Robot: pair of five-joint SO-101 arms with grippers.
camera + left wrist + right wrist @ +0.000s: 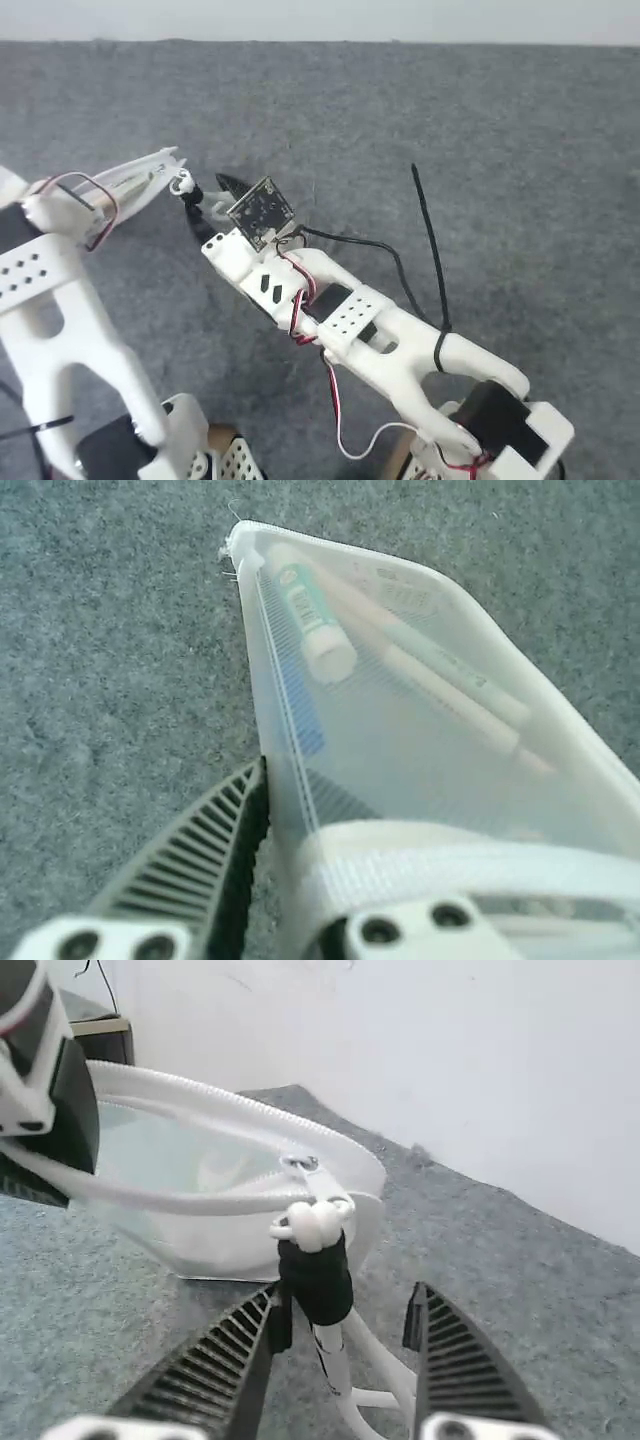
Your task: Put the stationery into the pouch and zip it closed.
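**A:** Where's the pouch [400, 740] at?

**B:** Clamped in my left gripper [285, 810], stationery [440, 690] inside. My right arm's stretched across the worktop [450, 120] toward it, right gripper [340, 1305] spread open, zip pull [318, 1275] sitting between the fingers [215, 1360].

1. Pouch [420, 740]: frosted, translucent plastic with a fine mesh weave; its zip tape is white woven cloth.
2. Zip pull [318, 1270]: matt black sleeve, white cord.
3. My right gripper [340, 1340]: ribbed, matt dark fingers [210, 1380].
4. Table [100, 660]: rough grey felt-like cloth.
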